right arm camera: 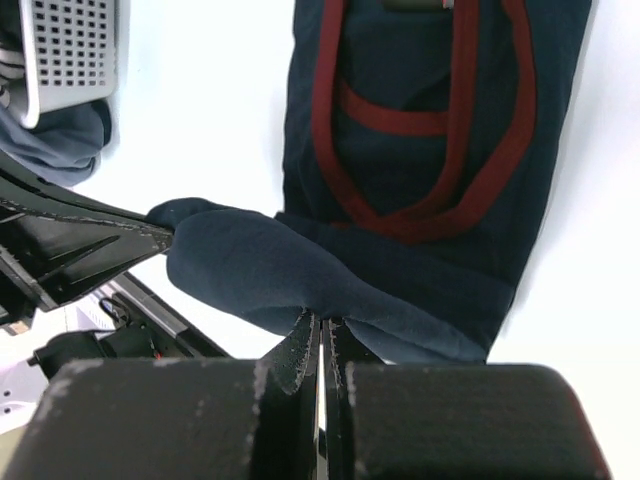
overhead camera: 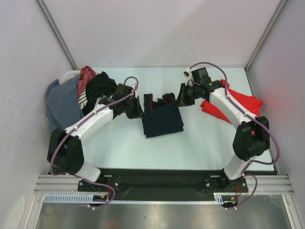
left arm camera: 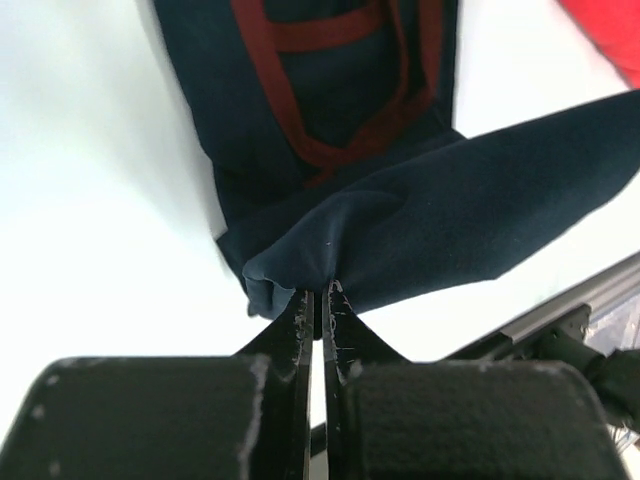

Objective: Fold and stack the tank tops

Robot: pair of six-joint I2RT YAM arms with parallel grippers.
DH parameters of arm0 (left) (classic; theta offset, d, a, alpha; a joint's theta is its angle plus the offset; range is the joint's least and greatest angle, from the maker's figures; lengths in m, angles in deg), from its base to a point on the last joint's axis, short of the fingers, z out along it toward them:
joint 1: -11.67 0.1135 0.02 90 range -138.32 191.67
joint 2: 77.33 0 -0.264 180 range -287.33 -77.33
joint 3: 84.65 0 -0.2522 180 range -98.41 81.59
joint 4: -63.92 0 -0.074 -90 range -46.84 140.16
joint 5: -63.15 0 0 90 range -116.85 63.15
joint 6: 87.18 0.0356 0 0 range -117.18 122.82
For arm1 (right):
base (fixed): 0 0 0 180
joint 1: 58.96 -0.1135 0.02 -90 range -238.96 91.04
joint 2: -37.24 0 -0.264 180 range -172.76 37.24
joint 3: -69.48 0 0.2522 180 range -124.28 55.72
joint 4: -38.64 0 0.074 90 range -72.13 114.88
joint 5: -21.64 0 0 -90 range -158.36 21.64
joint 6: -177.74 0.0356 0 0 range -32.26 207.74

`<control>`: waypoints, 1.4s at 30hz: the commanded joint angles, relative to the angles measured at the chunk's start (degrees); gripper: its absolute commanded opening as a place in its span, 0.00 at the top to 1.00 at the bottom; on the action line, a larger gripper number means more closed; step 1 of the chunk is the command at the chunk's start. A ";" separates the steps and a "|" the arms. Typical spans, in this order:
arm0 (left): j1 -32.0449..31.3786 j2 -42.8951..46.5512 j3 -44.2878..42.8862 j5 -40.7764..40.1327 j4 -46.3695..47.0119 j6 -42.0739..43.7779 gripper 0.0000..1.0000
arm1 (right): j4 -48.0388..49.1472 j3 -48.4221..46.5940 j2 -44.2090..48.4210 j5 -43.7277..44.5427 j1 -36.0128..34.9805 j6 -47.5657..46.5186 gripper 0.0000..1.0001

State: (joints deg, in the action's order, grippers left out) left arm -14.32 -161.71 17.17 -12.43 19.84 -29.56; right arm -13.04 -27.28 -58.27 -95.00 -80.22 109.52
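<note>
White desk, pale walls. Navy top lengthwise near-to-far (straps far); left end effector, right end effector pinching it tight.

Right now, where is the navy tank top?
In the top view the navy tank top sits mid-table, pinched between the left gripper and right gripper; the red tank top lies farther right.

The left arm and right arm have white shells, black joints, looping purple cables; black mounting plate at six o'clock.
</note>
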 commanded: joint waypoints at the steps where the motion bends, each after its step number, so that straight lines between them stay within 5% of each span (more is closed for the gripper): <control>1: 1.73 -2.62 -4.38 1.58 1.41 2.15 1.00 | 1.35 -5.58 -2.93 -1.58 1.04 -0.16 1.00; 31: 8.68 -32.15 -32.15 3.07 4.40 1.62 0.97 | -3.41 -48.22 -41.86 -5.01 8.07 1.77 0.97; 34: 9.99 -37.34 -35.67 2.73 4.92 0.66 0.83 | 1.07 -48.04 -44.14 -5.89 9.13 4.05 0.65; 36: 11.49 -39.88 -36.12 2.72 6.93 -0.92 0.49 | 4.15 -47.00 -44.68 -5.36 9.91 5.54 0.44; 38: 12.28 -40.60 -35.95 2.46 8.17 -1.80 0.25 | 7.65 -45.07 -43.46 -5.27 10.27 6.70 0.31; 42: 12.46 -36.49 -34.20 0.44 8.61 0.12 0.12 | 12.50 -36.02 -36.44 -4.40 10.09 4.94 0.26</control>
State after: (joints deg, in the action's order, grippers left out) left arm -2.37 -203.09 -16.30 -10.97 25.26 -30.15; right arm -6.72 -66.89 -101.89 -99.28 -69.77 114.48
